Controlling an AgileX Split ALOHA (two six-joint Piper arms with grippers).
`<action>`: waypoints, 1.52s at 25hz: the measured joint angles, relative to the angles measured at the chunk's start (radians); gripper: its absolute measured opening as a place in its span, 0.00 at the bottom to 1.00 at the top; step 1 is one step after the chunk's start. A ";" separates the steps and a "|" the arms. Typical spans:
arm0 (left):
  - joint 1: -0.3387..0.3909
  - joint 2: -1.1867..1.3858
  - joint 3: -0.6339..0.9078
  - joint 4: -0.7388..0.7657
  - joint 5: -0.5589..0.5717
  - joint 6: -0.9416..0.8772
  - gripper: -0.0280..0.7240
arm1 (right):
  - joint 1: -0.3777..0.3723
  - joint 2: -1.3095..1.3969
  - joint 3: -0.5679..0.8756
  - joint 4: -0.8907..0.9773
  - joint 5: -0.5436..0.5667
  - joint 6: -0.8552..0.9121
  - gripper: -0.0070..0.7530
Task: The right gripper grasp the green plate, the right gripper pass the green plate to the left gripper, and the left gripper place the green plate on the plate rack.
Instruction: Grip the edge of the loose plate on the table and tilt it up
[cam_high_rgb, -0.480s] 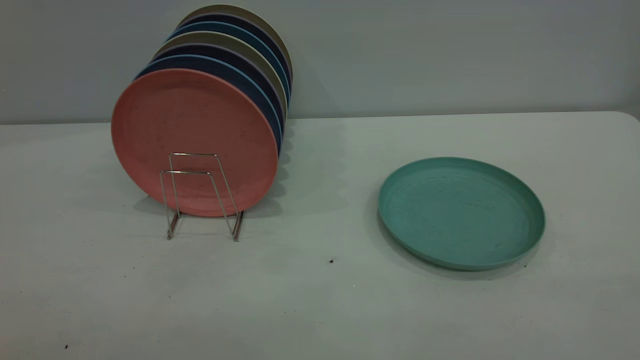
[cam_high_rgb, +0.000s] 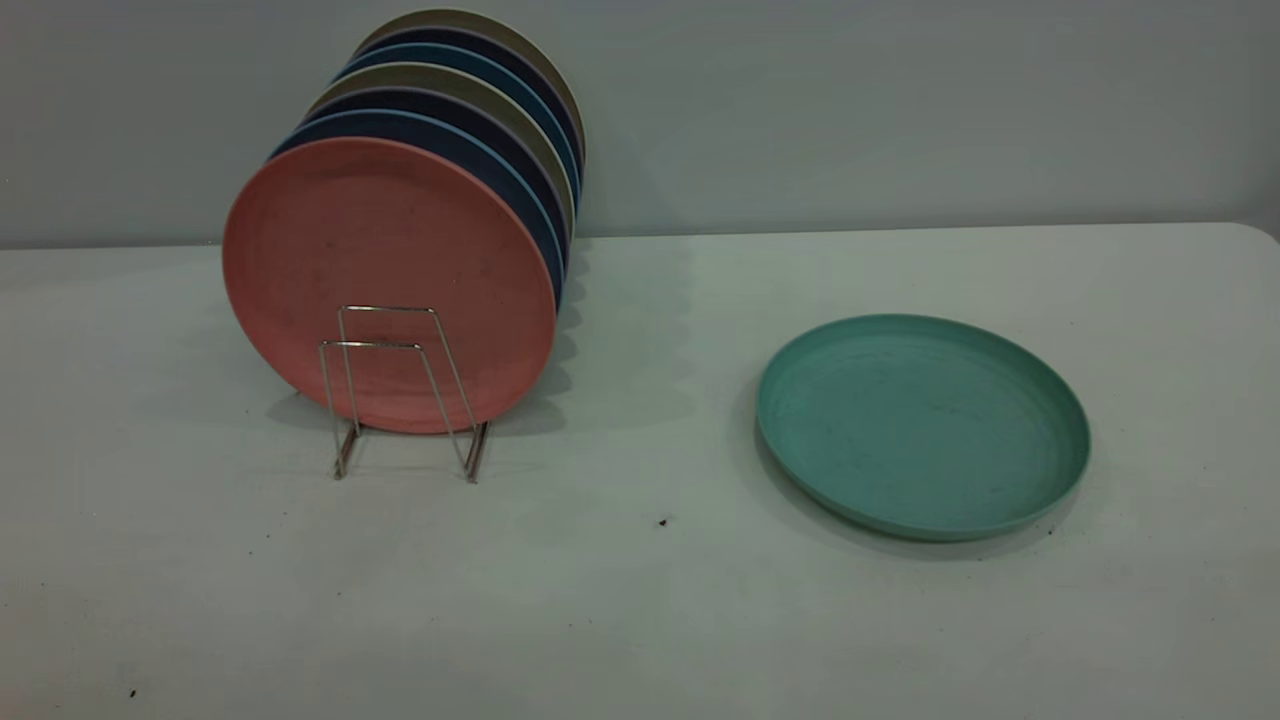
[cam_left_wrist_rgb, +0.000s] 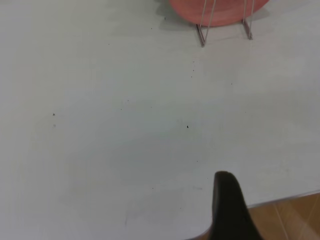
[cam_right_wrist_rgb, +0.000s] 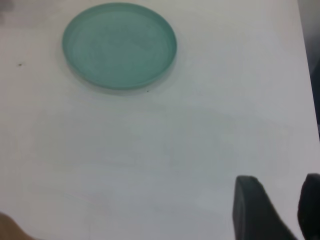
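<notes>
Nothing moved: green plate (cam_right_wrist_rgb: 119, 45) lies well apart from right gripper (cam_right_wrist_rgb: 280, 210) jaws.

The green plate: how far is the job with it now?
Nothing is done yet. The green plate lies flat on the table, untouched. The right gripper is open, apart from the plate. Grasp, handover to the left gripper and placing on the plate rack remain.

— Where's your green plate (cam_high_rgb: 922, 425)?
— Flat on the table, rim up, round and teal, well right of your plate rack (cam_high_rgb: 405, 390)

— And the rack?
— Thin silver wire; its two front loops stand bare before the upright plates
</notes>
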 joint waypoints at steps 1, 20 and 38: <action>0.000 0.000 0.000 0.000 0.000 0.000 0.66 | 0.000 0.000 0.000 0.000 0.000 0.000 0.32; 0.000 0.000 0.000 0.000 0.000 0.000 0.66 | 0.000 0.000 0.000 0.000 0.000 0.000 0.32; 0.000 0.021 -0.012 -0.001 -0.252 -0.024 0.66 | 0.000 0.000 -0.001 -0.029 -0.005 0.032 0.32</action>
